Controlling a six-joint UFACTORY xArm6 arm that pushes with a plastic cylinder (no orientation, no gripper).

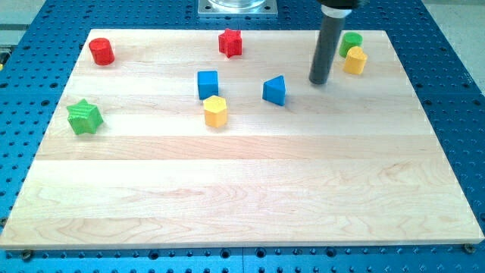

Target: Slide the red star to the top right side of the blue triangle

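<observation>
On the wooden counter (242, 197), at the view's far left, a green star (84, 116) lies near the left edge. Above it, toward the view's top, stands a red cylinder (101, 51). Further right, a blue cube (208, 83) sits just above a yellow hexagonal block (216, 111), the two close together but apart. The red star (230, 42) rests near the top edge, up and to the left of the blue triangle (275, 90), well apart from it. My tip (318, 82) stands just right of the blue triangle and slightly above it, not touching. This arm carries no pincer, only the dark rod. At the top right, a green block (350, 42) and a yellow block (355, 61) sit touching, right of the rod.
</observation>
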